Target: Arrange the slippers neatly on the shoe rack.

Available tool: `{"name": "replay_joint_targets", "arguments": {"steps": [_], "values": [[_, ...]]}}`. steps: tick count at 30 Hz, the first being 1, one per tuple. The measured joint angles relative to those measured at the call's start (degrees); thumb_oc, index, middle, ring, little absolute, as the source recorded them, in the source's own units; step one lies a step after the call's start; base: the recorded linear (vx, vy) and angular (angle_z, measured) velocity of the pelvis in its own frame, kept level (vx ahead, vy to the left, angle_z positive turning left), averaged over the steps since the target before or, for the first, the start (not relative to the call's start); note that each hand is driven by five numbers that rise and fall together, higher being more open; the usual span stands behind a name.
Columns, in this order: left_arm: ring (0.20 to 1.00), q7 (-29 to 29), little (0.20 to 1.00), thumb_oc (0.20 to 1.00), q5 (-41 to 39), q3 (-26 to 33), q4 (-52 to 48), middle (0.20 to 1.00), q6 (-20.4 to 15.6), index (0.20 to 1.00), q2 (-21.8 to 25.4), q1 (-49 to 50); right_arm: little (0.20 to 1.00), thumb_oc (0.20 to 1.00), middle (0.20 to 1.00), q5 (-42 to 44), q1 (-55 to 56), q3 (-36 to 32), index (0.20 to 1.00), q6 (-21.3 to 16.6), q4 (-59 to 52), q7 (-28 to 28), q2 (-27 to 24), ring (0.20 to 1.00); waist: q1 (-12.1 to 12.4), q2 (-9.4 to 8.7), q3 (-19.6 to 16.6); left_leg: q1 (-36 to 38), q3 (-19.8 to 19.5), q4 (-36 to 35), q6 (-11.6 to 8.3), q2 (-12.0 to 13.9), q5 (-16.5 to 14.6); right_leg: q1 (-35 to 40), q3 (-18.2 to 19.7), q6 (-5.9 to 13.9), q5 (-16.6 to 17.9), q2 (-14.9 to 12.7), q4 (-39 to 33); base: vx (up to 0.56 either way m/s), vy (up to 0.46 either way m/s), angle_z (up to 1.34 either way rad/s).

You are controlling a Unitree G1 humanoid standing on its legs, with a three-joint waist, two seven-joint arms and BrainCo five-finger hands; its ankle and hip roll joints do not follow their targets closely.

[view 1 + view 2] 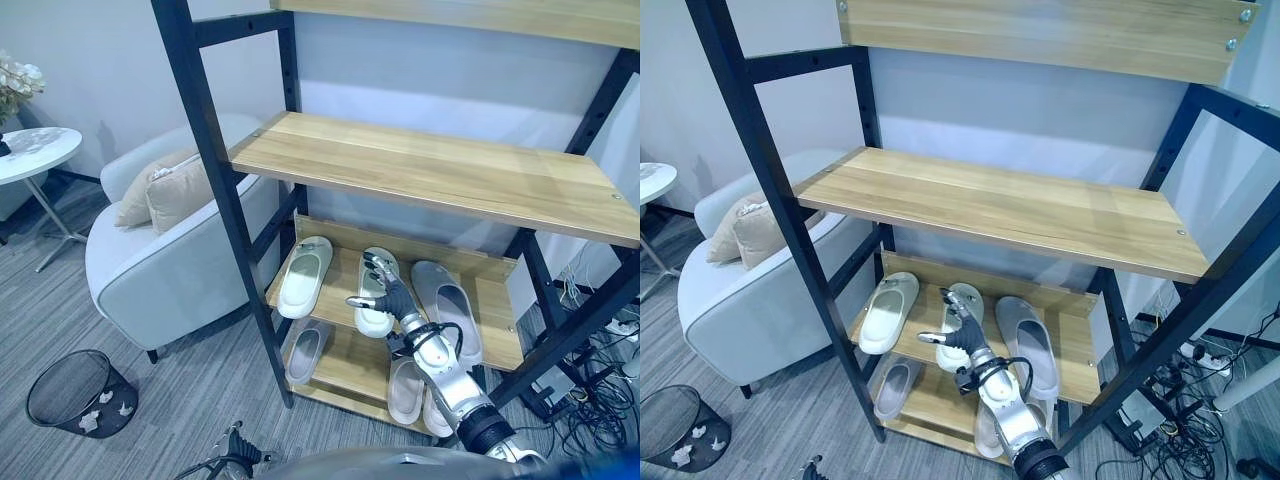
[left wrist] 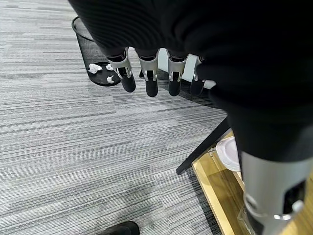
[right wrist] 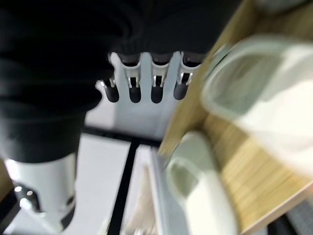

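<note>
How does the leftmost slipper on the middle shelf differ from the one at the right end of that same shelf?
The left slipper is white and hangs over the shelf's front edge; the right slipper is grey and looks longer. The left slipper leans toward the rack's left post, while the right slipper angles toward the right side. The right hand hovers between them over a third slipper, touching neither. Both are open-backed slides lying sole down, toes toward the back.

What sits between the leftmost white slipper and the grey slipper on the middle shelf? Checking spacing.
A white slipper, with the right hand over it, in the left eye view.
</note>
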Motion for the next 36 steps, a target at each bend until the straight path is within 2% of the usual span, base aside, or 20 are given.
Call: {"name": "replay_joint_targets", "arguments": {"steps": [5, 7, 10, 14, 16, 24, 32, 34, 36], "values": [[1.0, 0.08, 1.0, 1.0, -0.04, 0.15, 0.0, 1.0, -1.04, 1.0, 0.02, 1.36, 1.0, 1.0, 1.0, 3.4, 3.56, -9.03, 1.0, -2.1, 5.65, -5.47, 2.16, 1.0, -0.82, 0.54, -1.45, -0.75, 0.38, 0.0, 0.13, -0.01, -0.14, -0.95, 0.28, 0.1, 0.07, -0.04, 0.0, 0.01, 0.008, -0.02], [1.0, 0.47, 1.0, 1.0, -0.03, 0.11, -0.05, 1.0, -1.12, 1.0, -0.16, 1.81, 1.0, 1.0, 1.0, 5.55, 4.22, -13.08, 1.0, -3.71, 8.28, -5.86, 2.27, 1.0, -1.3, 1.48, -1.35, -0.83, 0.45, -0.05, 0.2, -0.07, -0.19, -1.37, 0.36, 0.12, 0.06, -0.1, -0.01, 0.04, 0.034, -0.02], [1.0, 1.23, 1.0, 1.0, 0.05, -1.03, -1.96, 1.0, -0.09, 1.0, -0.51, 2.02, 1.0, 1.0, 1.0, 6.11, 0.97, -14.49, 1.0, -4.86, 16.29, -7.12, 1.87, 1.0, -0.99, 2.52, -1.0, -1.26, 0.41, -0.01, 0.26, -0.26, -0.21, -1.74, 0.32, 0.2, 0.06, -0.29, -0.01, -0.01, 0.05, 0.01], [1.0, 1.22, 1.0, 1.0, 0.09, -2.24, -6.85, 1.0, 1.66, 1.0, -0.83, 2.72, 1.0, 1.0, 1.0, 6.63, -5.74, -14.43, 1.0, -4.84, 16.47, -6.31, -0.07, 1.0, 0.25, 4.36, 0.98, -3.63, 0.15, 0.03, 0.41, -0.75, 0.63, -3.68, 0.18, 0.63, 0.9, -0.74, 0.0, -0.02, 0.05, 0.04], [1.0, 1.21, 1.0, 1.0, 0.09, -2.17, -6.83, 1.0, 2.42, 1.0, -1.14, 2.71, 1.0, 1.0, 1.0, 6.63, -6.33, -14.17, 1.0, -4.68, 15.65, -5.48, -0.32, 1.0, 0.72, 4.7, 1.45, -3.87, -0.23, 0.03, 0.41, -0.76, 0.63, -3.74, -0.16, 0.6, 0.78, -0.74, 0.0, 0.01, 0.027, 0.08], [1.0, 1.13, 1.0, 1.0, 0.59, -2.13, -6.84, 1.0, 4.26, 1.0, -0.56, 2.87, 1.0, 1.0, 1.0, 6.62, -7.32, -14.59, 1.0, -2.63, 14.99, -4.67, -0.78, 1.0, 0.69, 3.87, 3.46, -3.77, -0.35, 0.03, 0.4, -0.78, 0.63, -3.58, -0.26, 0.68, 0.66, -0.75, 0.02, 0.01, 0.02, 0.0], [1.0, -0.52, 1.0, 1.0, 1.4, -1.56, -14.14, 1.0, 9.12, 1.0, 0.71, 5.05, 1.0, 1.0, 1.0, 7.74, -7.1, -14.96, 1.0, -0.23, 14.17, -3.86, 0.02, 1.0, 0.5, 3.15, 5.17, -3.85, -0.85, 0.03, 0.45, -1.09, 0.65, -3.58, -0.4, 0.73, 0.62, -1.02, 0.02, 0.01, 0.026, 0.01], [1.0, -0.83, 1.0, 1.0, 1.67, -0.86, -14.33, 1.0, 9.24, 1.0, 0.65, 5.14, 1.0, 1.0, 1.0, 7.75, -7.07, -14.94, 1.0, 0.21, 14.17, -3.29, 0.14, 1.0, 0.52, 3.15, 5.39, -3.85, -0.97, 0.03, 0.46, -1.1, 0.66, -3.55, -0.48, 0.73, 0.62, -1.03, 0.02, 0.02, 0.014, 0.01], [1.0, -2.15, 1.0, 1.0, 3.11, 0.27, -18.44, 1.0, 11.48, 1.0, 0.91, 6.63, 1.0, 1.0, 1.0, 7.86, -6.75, -14.93, 1.0, 1.29, 14.18, -1.88, 0.49, 1.0, 0.53, 3.0, 5.62, -3.86, -1.03, 0.03, 0.46, -1.08, 0.66, -3.54, -0.53, 0.73, 0.61, -1.01, 0.02, 0.0, 0.0, 0.0]]}}
